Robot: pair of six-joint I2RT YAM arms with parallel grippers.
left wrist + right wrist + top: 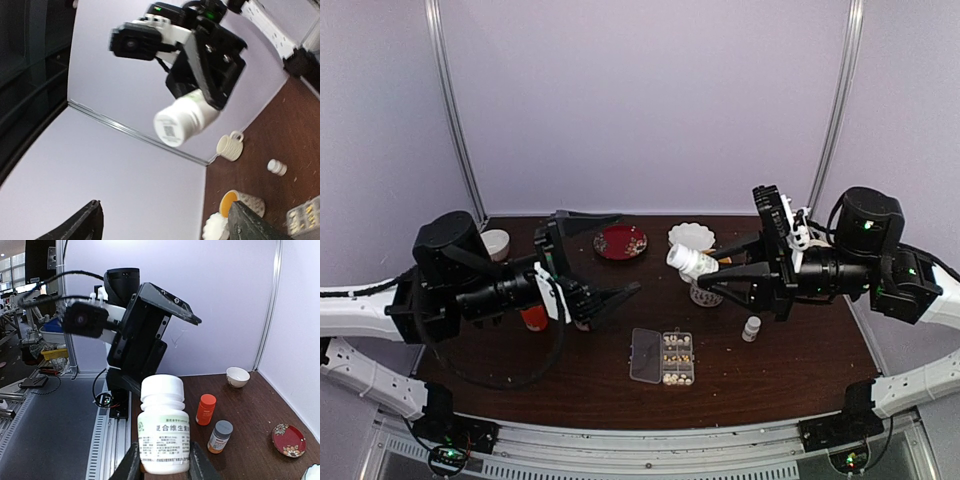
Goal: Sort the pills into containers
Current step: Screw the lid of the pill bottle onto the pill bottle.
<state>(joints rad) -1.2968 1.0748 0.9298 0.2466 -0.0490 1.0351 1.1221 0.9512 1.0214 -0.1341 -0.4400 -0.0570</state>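
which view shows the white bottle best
Right wrist: the white bottle fills the foreground, cap and label clear, held in the right gripper. Top external shows it small and tilted; left wrist shows mainly one end.

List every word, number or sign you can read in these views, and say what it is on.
White bottle, large print: "合维生", with the ends of the line unclear on the curve.
Same label, small print below: too small to read.
Square code on that bottle, left wrist view: blurred.
Grey-capped bottle, label: too small to read.
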